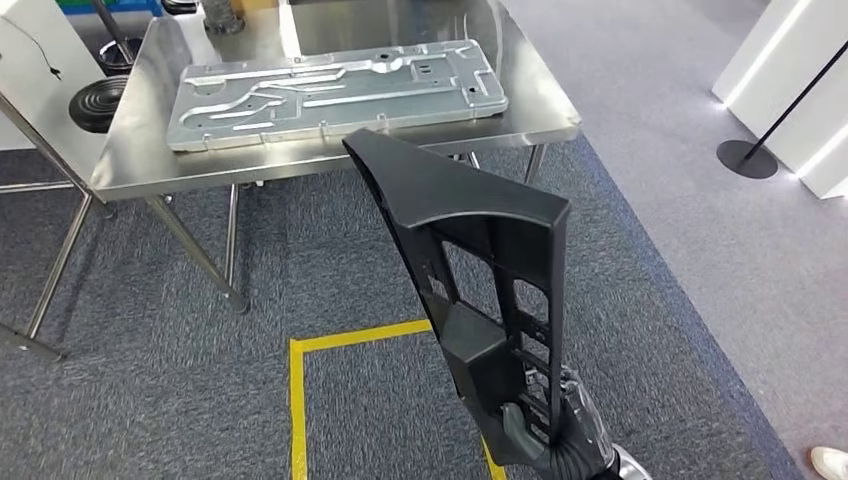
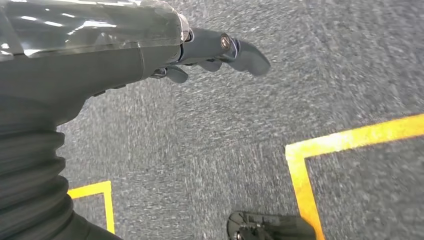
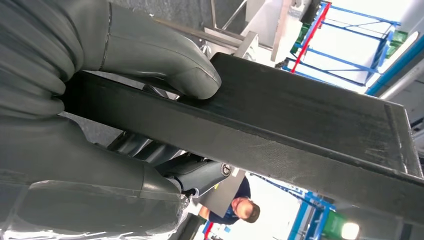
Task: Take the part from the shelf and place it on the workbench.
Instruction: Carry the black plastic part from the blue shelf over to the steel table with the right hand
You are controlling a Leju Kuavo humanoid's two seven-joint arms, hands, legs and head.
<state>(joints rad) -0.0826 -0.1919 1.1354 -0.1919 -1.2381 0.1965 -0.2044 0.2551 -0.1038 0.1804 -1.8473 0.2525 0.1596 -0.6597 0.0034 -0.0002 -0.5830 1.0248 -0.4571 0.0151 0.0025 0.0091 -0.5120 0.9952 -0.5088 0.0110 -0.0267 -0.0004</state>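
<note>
One black plastic part [image 1: 480, 270], a long openwork frame, is grasped at its lower end by the right hand [image 1: 560, 425], thumb [image 3: 165, 60] pressed on its flat face; it juts toward one steel workbench [image 1: 140, 150] bearing one metal plate [image 1: 335, 90]; the left hand [image 2: 210, 52] hangs over grey carpet [image 2: 200, 130], fingers loosely apart, holding nothing; its fingertips are blurred.

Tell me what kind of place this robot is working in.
Probably a factory floor or industrial demo hall: a steel workbench carrying a stamped metal panel, yellow tape marking the carpet, and blue racking behind the black part in the right hand.
</note>
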